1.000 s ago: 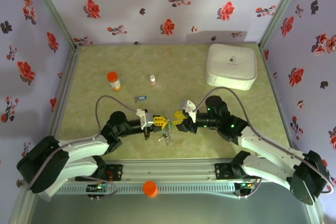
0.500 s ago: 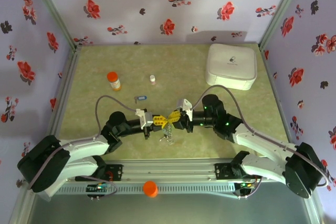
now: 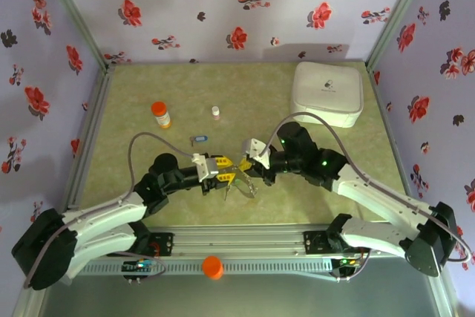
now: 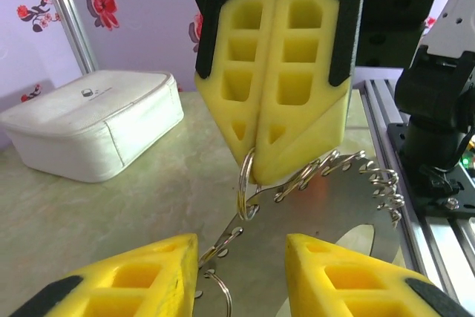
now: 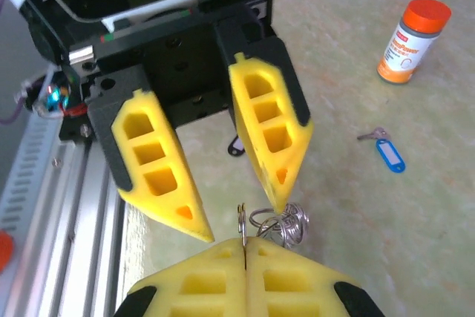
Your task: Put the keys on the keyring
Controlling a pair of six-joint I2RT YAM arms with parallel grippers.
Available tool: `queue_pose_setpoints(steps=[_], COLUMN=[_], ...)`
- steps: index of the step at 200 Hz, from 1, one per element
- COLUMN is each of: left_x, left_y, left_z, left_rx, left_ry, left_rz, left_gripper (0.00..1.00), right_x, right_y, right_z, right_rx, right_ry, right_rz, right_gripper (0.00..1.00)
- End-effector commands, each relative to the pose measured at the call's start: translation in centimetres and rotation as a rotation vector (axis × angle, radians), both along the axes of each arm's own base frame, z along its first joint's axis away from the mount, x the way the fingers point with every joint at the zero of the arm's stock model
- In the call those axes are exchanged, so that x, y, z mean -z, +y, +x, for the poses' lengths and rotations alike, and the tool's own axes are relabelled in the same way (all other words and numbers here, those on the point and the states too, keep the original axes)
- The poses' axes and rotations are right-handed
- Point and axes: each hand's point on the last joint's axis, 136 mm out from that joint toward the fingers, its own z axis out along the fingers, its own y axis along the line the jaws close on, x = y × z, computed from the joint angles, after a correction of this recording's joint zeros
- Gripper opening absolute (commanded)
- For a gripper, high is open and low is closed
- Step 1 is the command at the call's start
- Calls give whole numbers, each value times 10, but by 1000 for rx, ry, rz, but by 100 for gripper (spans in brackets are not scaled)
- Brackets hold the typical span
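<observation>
The keyring (image 4: pixel 245 183) hangs well above the near middle of the table (image 3: pixel 126 102), its ring edge-on and pinched in the closed tips of the right gripper (image 5: pixel 245 244), directly facing the left gripper (image 4: pixel 241 252), whose partly spread jaws flank it, the blue key (image 5: pixel 387 155) well apart.

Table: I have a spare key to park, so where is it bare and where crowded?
Bare: the far strip between the vial and the case, and left of the bottle. Crowded: the middle, where the left gripper and right gripper meet at the keyring, blue key just beyond.
</observation>
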Motion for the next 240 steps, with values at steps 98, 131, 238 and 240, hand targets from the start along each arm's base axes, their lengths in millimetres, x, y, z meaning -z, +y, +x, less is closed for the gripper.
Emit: queue_pose_setpoints(steps=[98, 131, 238, 240], left_x=[7, 5, -10, -10], left_y=[-13, -13, -9, -9], left_z=[-11, -12, -17, -17], left_rx=[118, 126, 114, 114], left_ry=[12, 13, 4, 4], left_rz=[117, 112, -75, -76], left_gripper=[21, 5, 0, 0], right_x=[7, 8, -8, -7], right_y=[11, 14, -6, -6], right_z=[-8, -6, -6, -6], right_rx=[-142, -134, -23, -23], right_ry=[-102, -102, 79, 82], right_rz=[-286, -296, 214, 212], right_gripper=[0, 0, 41, 41])
